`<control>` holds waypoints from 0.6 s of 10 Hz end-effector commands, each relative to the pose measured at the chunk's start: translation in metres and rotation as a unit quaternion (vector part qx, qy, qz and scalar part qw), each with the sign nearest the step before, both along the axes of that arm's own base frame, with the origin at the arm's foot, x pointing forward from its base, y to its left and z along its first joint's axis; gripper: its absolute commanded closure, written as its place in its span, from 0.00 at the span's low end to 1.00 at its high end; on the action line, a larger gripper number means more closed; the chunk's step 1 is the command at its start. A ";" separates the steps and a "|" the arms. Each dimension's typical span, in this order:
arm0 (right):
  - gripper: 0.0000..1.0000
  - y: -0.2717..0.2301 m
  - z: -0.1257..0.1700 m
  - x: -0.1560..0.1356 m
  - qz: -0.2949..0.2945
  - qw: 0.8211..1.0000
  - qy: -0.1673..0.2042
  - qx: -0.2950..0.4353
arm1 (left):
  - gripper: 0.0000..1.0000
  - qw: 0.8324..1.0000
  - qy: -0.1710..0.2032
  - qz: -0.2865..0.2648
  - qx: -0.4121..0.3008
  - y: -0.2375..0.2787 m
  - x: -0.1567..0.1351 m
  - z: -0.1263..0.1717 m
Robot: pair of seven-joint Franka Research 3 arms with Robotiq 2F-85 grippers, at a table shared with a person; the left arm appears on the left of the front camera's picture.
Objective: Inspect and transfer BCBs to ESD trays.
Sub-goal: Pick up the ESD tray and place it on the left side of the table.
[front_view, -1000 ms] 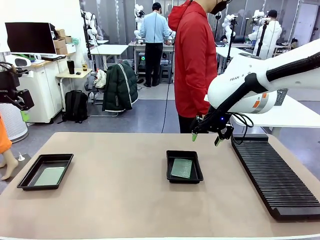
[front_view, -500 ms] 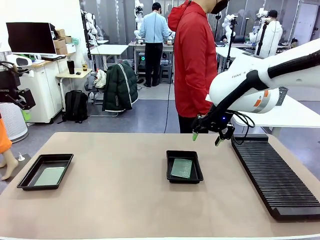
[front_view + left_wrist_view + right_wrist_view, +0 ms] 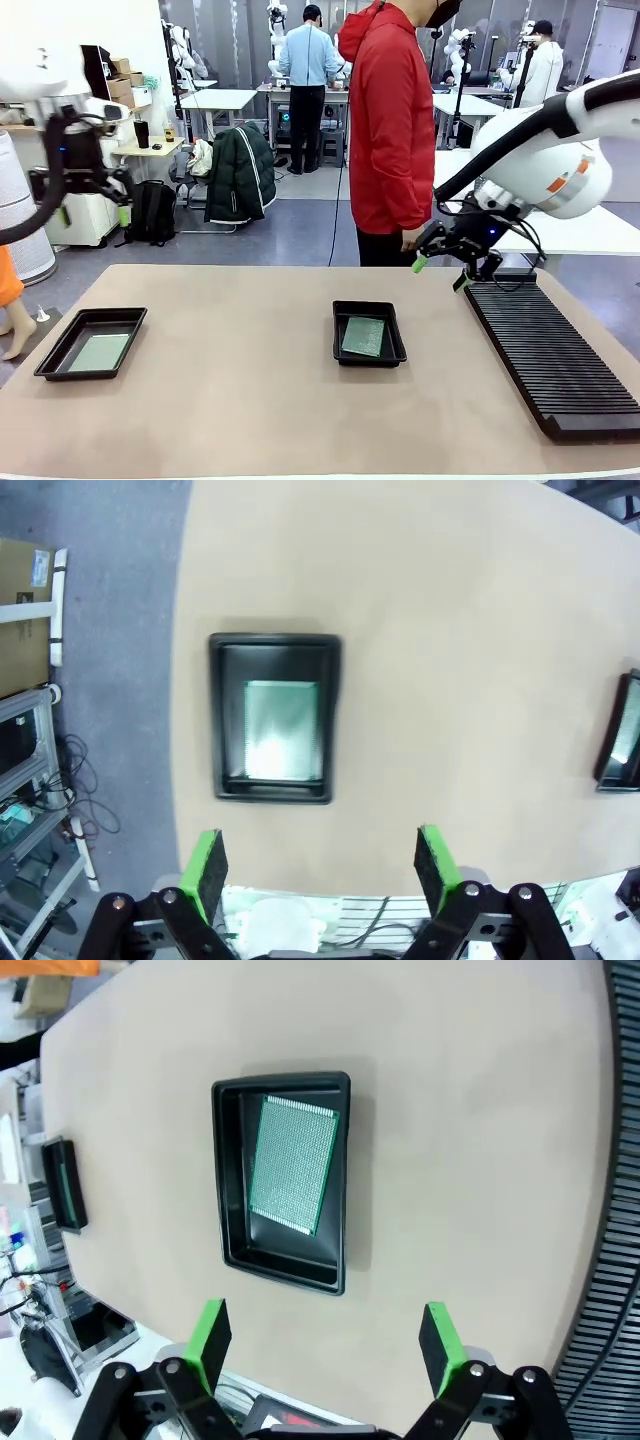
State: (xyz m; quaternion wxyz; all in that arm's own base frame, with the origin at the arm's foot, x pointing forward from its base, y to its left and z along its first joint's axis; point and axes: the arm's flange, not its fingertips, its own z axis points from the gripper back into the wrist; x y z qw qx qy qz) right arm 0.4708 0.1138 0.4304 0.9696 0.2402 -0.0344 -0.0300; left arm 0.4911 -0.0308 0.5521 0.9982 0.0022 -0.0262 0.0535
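Note:
Two black ESD trays lie on the table. The left tray (image 3: pixel 91 342) holds a pale green BCB (image 3: pixel 99 352); from above, the left wrist view shows that tray (image 3: pixel 274 717) and board (image 3: pixel 282 730). The middle tray (image 3: pixel 368 333) holds a green BCB (image 3: pixel 364 336), lying slightly askew in the right wrist view (image 3: pixel 294 1164) inside its tray (image 3: pixel 284 1179). My left gripper (image 3: pixel 92 213) hangs open high above the table's left end, its green pads (image 3: pixel 204 868) apart. My right gripper (image 3: pixel 442 272) is open and empty in the air near the rack's far end.
A long black ribbed rack (image 3: pixel 550 354) runs along the table's right side, also at the right wrist view's edge (image 3: pixel 610 1260). A person in a red jacket (image 3: pixel 390 120) stands at the far edge, one hand (image 3: pixel 409 238) down near my right gripper.
My left arm has swung in from the left edge, its gripper now high over the table's left end. My right gripper has moved right and slightly up, toward the rack.

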 end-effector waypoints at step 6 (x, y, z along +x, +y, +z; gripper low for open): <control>0.00 -0.073 -0.020 0.015 0.045 0.994 0.039 0.095 | 0.00 0.999 -0.026 -0.010 -0.031 -0.146 0.051 -0.026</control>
